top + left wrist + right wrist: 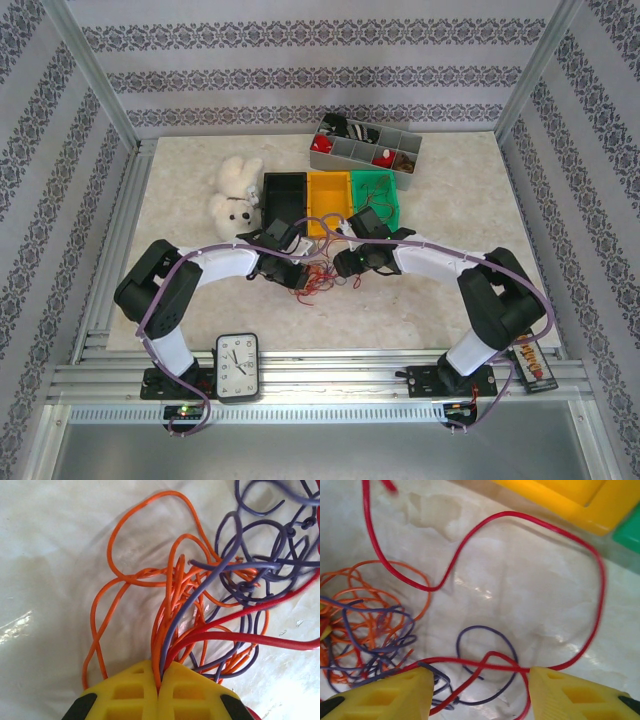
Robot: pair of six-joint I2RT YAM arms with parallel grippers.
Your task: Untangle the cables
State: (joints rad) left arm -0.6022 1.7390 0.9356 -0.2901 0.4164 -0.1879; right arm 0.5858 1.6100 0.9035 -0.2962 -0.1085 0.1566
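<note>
The cables (320, 274) lie as a small tangle of thin orange, red and purple strands on the table in front of the bins, between my two grippers. My left gripper (300, 278) (160, 680) is shut on a bundle of orange, purple and red strands that fan out from its yellow fingertips (132, 685). My right gripper (346, 268) (481, 679) stands open just above the table. A red strand (470, 666) and a purple loop (487, 630) lie across the gap between its yellow fingers (395, 692). The main tangle (365, 625) sits to its left, and a long red loop (560, 530) reaches toward the bins.
Black (284, 193), yellow (327, 195) (570, 500) and green (377, 190) bins stand just behind the cables. A grey divided organizer (365, 150) sits farther back, with a white plush toy (235, 192) at the left. A clock (237, 367) rests on the near rail.
</note>
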